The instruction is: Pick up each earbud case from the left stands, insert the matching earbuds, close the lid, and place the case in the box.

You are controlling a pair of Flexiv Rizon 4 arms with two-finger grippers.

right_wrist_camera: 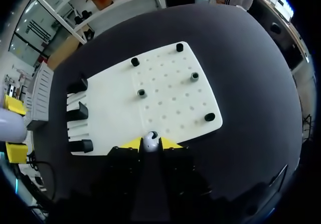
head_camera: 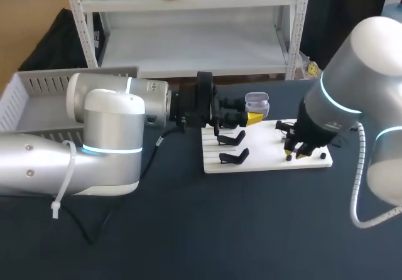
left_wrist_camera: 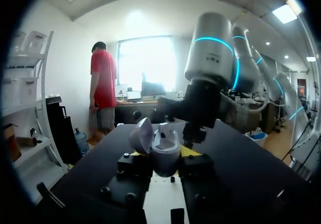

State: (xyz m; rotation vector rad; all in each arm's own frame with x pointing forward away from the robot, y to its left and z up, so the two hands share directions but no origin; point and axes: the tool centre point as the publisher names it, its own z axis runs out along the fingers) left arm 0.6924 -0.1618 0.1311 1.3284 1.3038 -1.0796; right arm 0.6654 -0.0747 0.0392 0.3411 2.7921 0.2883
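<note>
My left gripper [head_camera: 254,118] holds a lavender earbud case [head_camera: 256,104] with its lid up, above the back left of the white board [head_camera: 270,161]. In the left wrist view the case [left_wrist_camera: 163,148] sits upright between the yellow tips, lid tilted back. My right gripper [head_camera: 296,152] is down over the board's right half. In the right wrist view its yellow tips [right_wrist_camera: 149,144] pinch a small white earbud [right_wrist_camera: 149,141] from both sides, at the near edge of the board [right_wrist_camera: 170,93]. The case [right_wrist_camera: 9,126] shows far off to one side.
Three black stands [head_camera: 232,139] occupy the board's left part, and several small black pegs [right_wrist_camera: 141,92] dot its right part. A grey slatted box [head_camera: 38,95] sits at the table's far left. A cable [head_camera: 151,157] trails under my left arm.
</note>
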